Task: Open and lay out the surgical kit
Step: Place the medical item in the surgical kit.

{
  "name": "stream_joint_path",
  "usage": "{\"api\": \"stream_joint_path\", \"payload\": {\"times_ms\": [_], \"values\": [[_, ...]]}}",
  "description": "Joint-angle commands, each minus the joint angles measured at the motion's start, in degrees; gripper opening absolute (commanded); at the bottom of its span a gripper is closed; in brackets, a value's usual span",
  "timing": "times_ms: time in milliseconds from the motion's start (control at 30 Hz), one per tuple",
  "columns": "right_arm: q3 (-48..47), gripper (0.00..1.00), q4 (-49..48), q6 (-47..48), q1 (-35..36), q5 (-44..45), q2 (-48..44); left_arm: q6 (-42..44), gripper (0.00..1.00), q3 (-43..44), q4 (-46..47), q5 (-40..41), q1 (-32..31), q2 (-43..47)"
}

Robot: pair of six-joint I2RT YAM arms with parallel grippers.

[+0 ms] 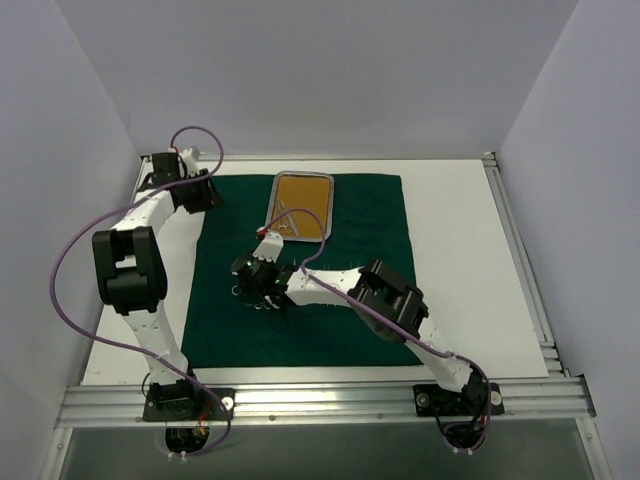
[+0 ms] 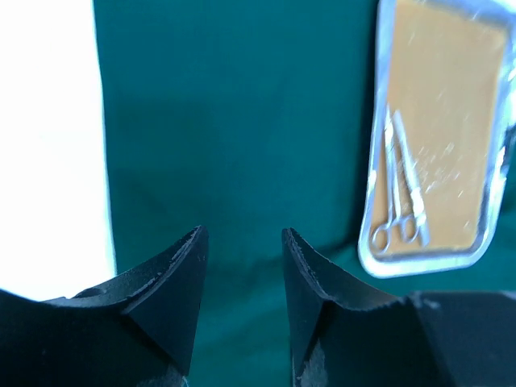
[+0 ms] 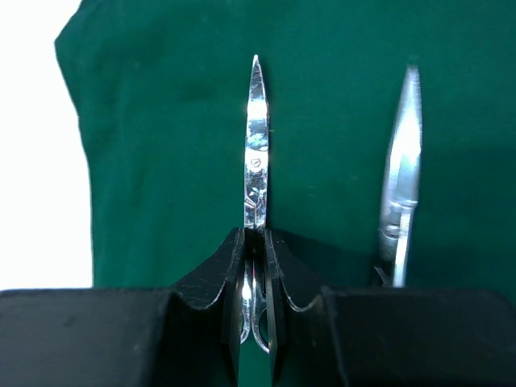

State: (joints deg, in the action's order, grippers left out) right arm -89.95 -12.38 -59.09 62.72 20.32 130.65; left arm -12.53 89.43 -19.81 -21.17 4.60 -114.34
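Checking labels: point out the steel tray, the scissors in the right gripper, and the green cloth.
steel tray [image 2: 451,105], left wrist view, bare orange floor above the instruments.
scissors [image 3: 256,145], right wrist view, middle of the blade.
green cloth [image 1: 370,220], top external view, bare patch right of the tray.

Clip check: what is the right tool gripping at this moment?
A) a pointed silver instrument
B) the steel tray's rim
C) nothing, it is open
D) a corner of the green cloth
A: in the right wrist view the right tool is shut on a pointed silver instrument, whose tip sticks out over the green cloth.
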Motion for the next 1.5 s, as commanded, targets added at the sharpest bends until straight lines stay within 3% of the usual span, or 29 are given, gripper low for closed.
{"api": "stream_joint_path", "payload": {"times_ms": [0, 333, 900, 967, 1033, 1467], "values": [[-4.4, 0.0, 2.7, -1.9, 0.6, 1.1, -0.1, 0.8, 0.51, -2.1, 2.1, -1.3, -0.4, 1.7], [-7.4, 0.0, 11.7, -5.4, 2.5, 0.7, 1.2, -2.7, 0.5, -4.3, 4.6, -4.2, 0.7, 1.2], [-7.1, 0.0, 17.3, -9.6, 3.3, 1.7, 1.8, -3.8, 0.51, -4.2, 5.6, -5.1, 0.6, 1.4], [-7.7, 0.05, 17.5, -9.0, 3.3, 1.2, 2.3, -4.1, 0.51, -4.0, 5.7, -5.5, 0.7, 1.1], [-8.6, 0.18, 18.3, -8.9, 3.2, 0.3, 2.9, -4.2, 0.5, -3.8, 5.4, -5.6, 0.6, 1.0], [-8.0, 0.21, 16.1, -5.8, 2.9, 2.5, -1.4, -4.3, 0.51, -3.1, 5.5, -5.8, 0.7, 0.4]]}}
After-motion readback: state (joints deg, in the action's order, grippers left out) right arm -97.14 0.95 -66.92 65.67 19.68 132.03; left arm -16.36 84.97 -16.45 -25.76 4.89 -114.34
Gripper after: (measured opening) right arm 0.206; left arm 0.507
